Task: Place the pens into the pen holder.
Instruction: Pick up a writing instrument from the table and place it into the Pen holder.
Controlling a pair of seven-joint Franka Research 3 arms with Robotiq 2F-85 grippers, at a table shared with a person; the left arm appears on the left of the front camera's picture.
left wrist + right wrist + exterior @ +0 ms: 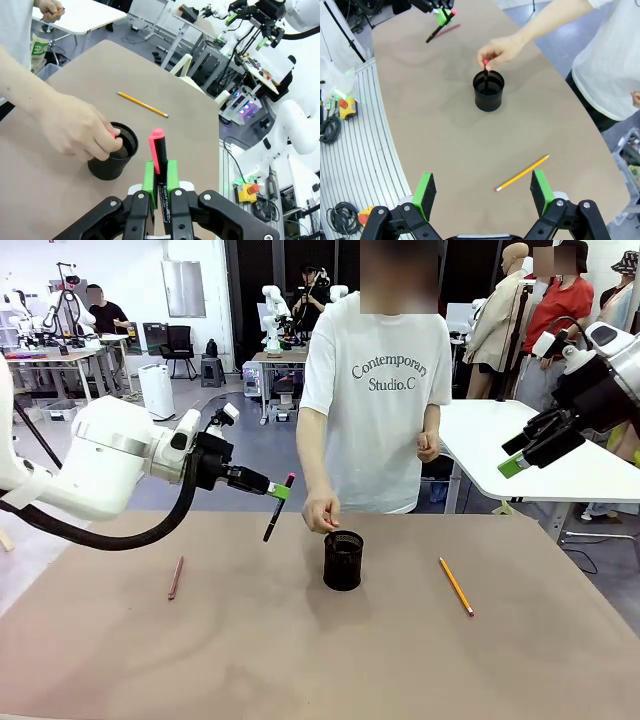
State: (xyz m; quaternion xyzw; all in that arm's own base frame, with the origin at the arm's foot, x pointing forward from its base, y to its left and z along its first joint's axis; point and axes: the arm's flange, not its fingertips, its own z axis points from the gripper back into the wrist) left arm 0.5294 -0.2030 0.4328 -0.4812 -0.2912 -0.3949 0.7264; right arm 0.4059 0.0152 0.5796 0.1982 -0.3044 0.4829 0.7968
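Left claw (281,491) clamped on black, red-capped pen (277,508) — right claw (483,192) apart.
Person's hand (321,512) half-hides a second pen (486,75) in black wire-mesh cup (343,562).

Matt black wire-mesh pen holder (343,562) on a smooth matt table (250,650).

Mid brown table (250,660): small black wire-mesh cup (343,560). Flat at its 3 o'clock: thin yellow pencil (456,586). At 9 o'clock: thin pinkish-brown pen (176,578). Up at 10 o'clock: dark red-capped pen (276,515) in left gripper (282,491). At 12 o'clock: person's hand (321,512).
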